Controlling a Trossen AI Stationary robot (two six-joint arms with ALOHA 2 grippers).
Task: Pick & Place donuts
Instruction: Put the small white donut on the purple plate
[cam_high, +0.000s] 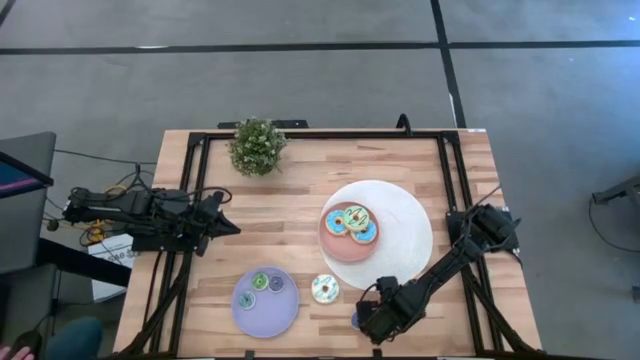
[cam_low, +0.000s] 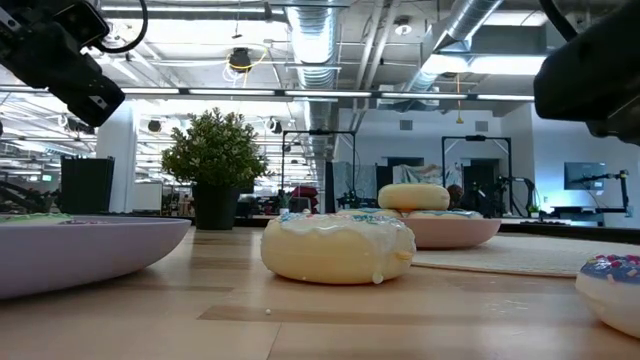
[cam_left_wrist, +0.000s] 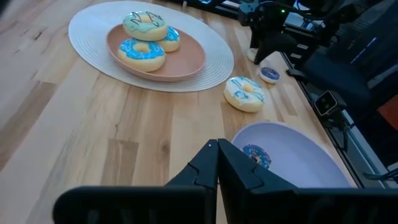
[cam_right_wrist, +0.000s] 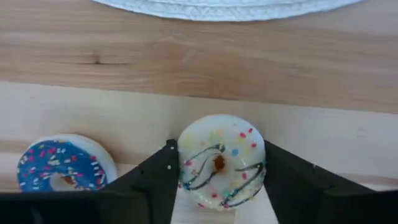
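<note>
Down at the table's front edge, the right gripper (cam_right_wrist: 219, 186) straddles a white donut (cam_right_wrist: 221, 160), fingers apart. The left gripper (cam_left_wrist: 217, 163), pressed together, waits near the left edge.

I am seeing a white donut (cam_right_wrist: 221, 162) with black squiggles and sprinkles, and a blue donut (cam_right_wrist: 59, 168) wearing sprinkles too.

Open tabletop (cam_high: 275, 225) is lying between the potted plant (cam_high: 257, 146) and the lavender plate (cam_high: 265, 301). A loose donut (cam_high: 325, 289) is sitting just beside that plate, narrowing the gap toward the right gripper (cam_high: 368, 322). The pink plate (cam_high: 338, 248) on the white mat (cam_high: 405, 225) is crowding centre-right.
</note>
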